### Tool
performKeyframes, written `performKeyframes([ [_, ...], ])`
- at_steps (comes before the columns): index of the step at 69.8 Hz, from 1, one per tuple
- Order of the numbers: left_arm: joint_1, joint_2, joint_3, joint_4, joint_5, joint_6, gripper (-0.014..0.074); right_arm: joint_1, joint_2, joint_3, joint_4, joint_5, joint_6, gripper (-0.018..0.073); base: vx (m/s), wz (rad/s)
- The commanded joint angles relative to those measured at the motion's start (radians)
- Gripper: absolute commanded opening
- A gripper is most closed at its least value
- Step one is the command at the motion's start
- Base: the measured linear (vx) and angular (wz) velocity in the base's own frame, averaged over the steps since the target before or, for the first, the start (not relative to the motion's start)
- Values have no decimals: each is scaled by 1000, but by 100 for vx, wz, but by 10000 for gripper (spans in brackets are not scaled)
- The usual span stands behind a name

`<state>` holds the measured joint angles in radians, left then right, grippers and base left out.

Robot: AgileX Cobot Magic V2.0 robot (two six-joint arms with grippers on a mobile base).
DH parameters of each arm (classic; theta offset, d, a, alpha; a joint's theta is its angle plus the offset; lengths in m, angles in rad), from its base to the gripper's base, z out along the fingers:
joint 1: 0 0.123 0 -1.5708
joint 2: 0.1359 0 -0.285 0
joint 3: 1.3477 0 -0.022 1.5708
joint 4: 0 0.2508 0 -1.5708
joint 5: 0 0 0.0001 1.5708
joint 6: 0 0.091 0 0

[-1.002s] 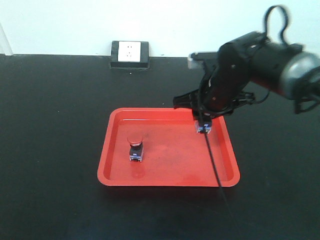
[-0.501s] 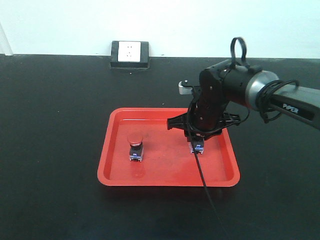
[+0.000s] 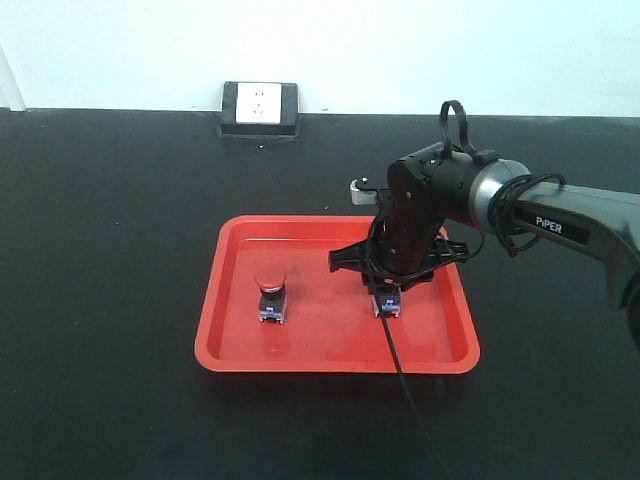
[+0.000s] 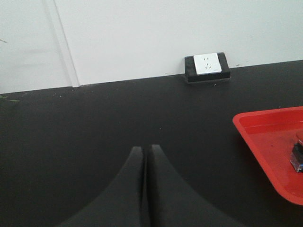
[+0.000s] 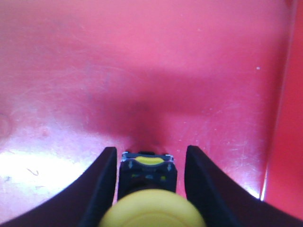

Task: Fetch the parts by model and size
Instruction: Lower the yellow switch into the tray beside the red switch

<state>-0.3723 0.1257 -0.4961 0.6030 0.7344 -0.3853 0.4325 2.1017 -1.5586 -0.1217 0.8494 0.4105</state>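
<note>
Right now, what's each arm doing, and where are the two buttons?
Left gripper shut, empty, over the black table. Right gripper open around yellow switch, in the red tray. Red switch stands in tray. Nothing in the way.

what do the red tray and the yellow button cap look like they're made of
The red tray looks like moulded plastic with a semi-gloss finish: rounded raised rim, bright glare patches and fine scuffs on its floor in the right wrist view. The yellow button cap seems smooth matte plastic, domed and evenly coloured, though it is blurred up close. It sits between the right tool fingers.
</note>
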Motion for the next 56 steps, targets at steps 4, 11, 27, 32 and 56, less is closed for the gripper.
performKeyframes([
  [4, 0, 15, -20, 17, -33, -3, -7, -4, -56, -29, -15, -31, 0, 4, 0, 0],
  [11, 0, 15, -20, 17, -31, -3, -7, -4, -56, -29, -17, -31, -10, 31, 0, 0],
  [27, 0, 15, -20, 17, -31, -3, -7, -4, -56, -29, -12, -29, -11, 256, 0, 0],
  [32, 0, 15, -20, 17, -31, -3, -7, -4, -56, -29, -12, -28, -11, 372, 0, 0],
  [56, 0, 15, -20, 17, -31, -3, -7, -4, -56, -29, -12, -21, -7, 685, 0, 0],
])
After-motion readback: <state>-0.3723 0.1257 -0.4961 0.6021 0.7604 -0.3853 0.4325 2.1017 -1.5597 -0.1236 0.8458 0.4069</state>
